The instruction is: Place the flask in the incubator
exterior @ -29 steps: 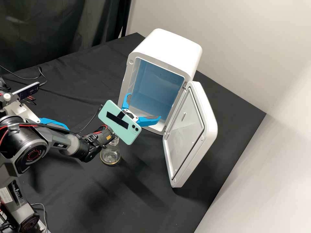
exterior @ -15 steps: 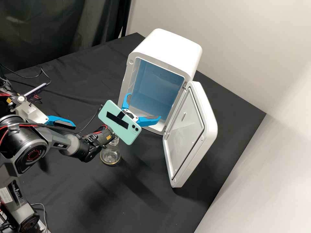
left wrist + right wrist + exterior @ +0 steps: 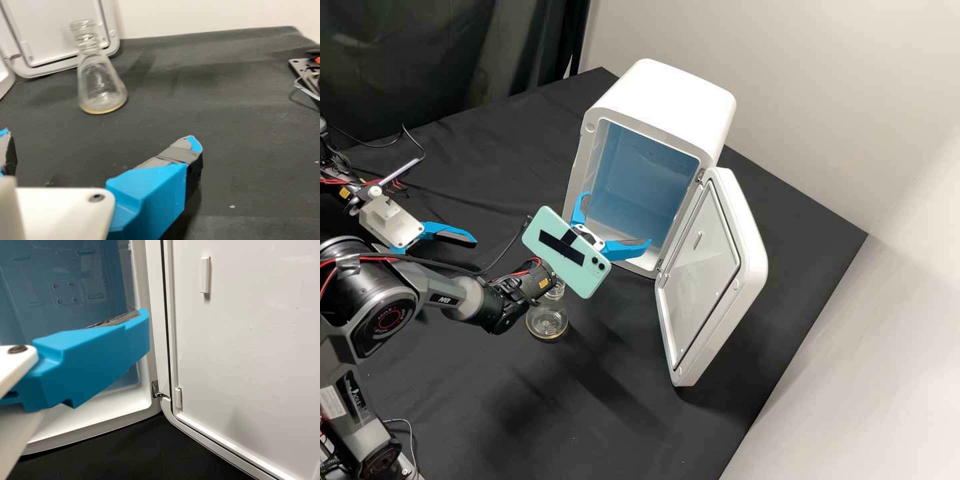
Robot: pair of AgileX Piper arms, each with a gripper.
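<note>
Might tip the upright flask [image 3: 100, 82], well ahead of the wide, empty left gripper [image 3: 100, 142], by clipping its neck, or foul the equally wide right gripper [image 3: 617, 219] beyond

Laboratory: black bench [image 3: 487, 147], glass flask [image 3: 100, 82], small white incubator [image 3: 667, 100].

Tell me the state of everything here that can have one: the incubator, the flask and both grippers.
Incubator: chamber empty.
Door: swung wide open.
Flask: upright on the bench, uncapped, not held.
Left gripper: fingers open, holding nothing, short of the flask.
Right gripper: fingers open, holding nothing, at the incubator's opening.
</note>
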